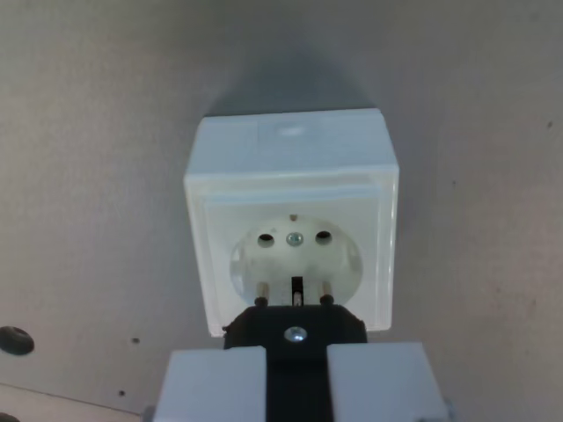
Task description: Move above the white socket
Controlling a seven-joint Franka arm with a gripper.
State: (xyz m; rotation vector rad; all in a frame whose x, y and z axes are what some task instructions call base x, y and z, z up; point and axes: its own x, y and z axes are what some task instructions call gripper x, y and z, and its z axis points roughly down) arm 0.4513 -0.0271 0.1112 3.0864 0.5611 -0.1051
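The grey-brown tabletop point(97, 176) fills nearly the whole wrist view, matte and faintly speckled, with a paler strip running along the near left corner. Sitting on it, right in the middle of the picture, is the white socket point(295, 220), a square box seen from above and a little tilted away, its far top face plain and its near face framed by a raised border. Inside that frame lies the round recess point(296, 259), and it carries two dark pin holes side by side with a small central screw point(295, 238) between them. At the near edge of the picture comes the gripper point(296, 374): two pale, blocky fingers point(211, 387) stand left and right of a black plug point(296, 330), and they are clamped on its body with no gap showing on either side. The plug's front end overlaps the socket's near edge, and its two metal pins point(261, 287) point at the recess, their tips over its near rim, below the holes rather than in them. A shiny screw head point(296, 334) marks the plug's top. Far off to the near left, a small dark round hole point(14, 339) sits in the tabletop, well apart from the socket.
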